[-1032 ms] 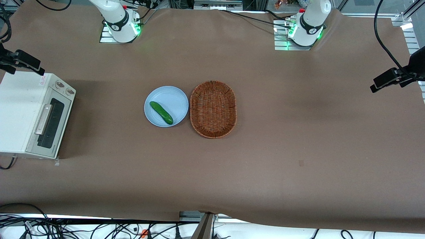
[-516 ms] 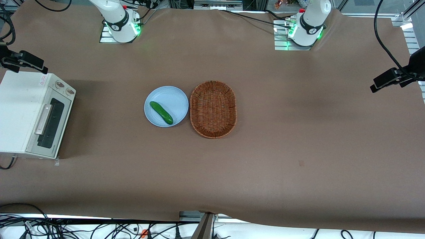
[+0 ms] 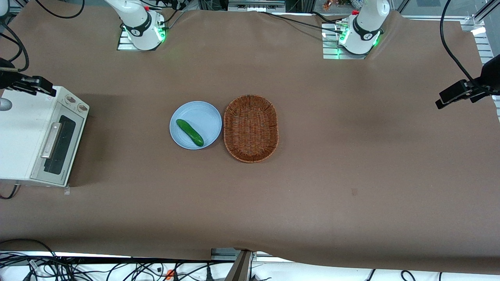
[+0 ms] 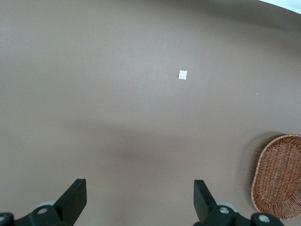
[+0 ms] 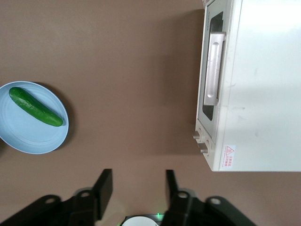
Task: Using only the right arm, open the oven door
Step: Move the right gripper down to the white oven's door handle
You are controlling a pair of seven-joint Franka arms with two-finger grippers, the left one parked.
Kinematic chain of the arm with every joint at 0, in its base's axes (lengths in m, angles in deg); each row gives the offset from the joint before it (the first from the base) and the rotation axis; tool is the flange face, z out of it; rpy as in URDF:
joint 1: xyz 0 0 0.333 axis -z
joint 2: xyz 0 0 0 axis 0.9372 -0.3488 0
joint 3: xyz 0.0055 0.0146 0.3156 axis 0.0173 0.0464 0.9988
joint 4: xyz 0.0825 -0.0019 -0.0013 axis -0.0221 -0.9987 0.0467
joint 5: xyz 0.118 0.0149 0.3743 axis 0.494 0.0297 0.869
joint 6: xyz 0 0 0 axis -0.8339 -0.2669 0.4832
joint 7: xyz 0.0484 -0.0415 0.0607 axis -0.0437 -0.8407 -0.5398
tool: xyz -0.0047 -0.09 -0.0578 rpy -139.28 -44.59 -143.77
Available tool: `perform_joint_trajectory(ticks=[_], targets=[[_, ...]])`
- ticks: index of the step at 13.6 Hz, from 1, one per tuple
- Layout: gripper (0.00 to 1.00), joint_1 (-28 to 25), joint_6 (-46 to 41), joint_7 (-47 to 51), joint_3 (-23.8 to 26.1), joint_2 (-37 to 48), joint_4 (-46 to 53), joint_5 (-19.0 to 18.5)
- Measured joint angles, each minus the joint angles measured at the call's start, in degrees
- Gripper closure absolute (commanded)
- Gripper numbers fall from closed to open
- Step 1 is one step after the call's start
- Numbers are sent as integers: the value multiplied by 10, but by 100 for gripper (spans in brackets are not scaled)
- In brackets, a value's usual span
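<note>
The white toaster oven (image 3: pixel 23 128) stands at the working arm's end of the table. Its oven door (image 3: pixel 59 145), with dark glass and a silver bar handle (image 3: pixel 51 140), is closed flat against the body. Two round knobs (image 3: pixel 76 103) sit at the door's end farther from the front camera. My right gripper (image 3: pixel 37 85) hangs high over the edge of the oven's top that is farther from the front camera, apart from the handle. In the right wrist view the gripper (image 5: pixel 137 181) is open and empty, with the door (image 5: pixel 210 113) and handle (image 5: pixel 214 68) ahead of it.
A light blue plate (image 3: pixel 205 117) with a green cucumber (image 3: pixel 189 132) lies mid-table, and a brown wicker basket (image 3: pixel 250 128) is beside it. The plate (image 5: pixel 28 139) and cucumber (image 5: pixel 35 107) also show in the right wrist view. The basket (image 4: pixel 277 176) shows in the left wrist view.
My right gripper has shifted slightly nearer the front camera, over the oven's top. The oven door has not moved.
</note>
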Motion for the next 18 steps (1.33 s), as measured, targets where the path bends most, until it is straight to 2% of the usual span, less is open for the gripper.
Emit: perform_joint_trajectory(ticks=[6, 9, 13, 16, 18], targets=[[100, 0, 7, -7, 0, -4, 1, -9], [100, -3, 41, -7, 2, -18, -3, -103], [100, -6, 126, 26, 4, -89, -15, -230], [100, -23, 148, 115, 5, -139, -19, -288], [100, -31, 161, 147, 6, -157, -27, -308]])
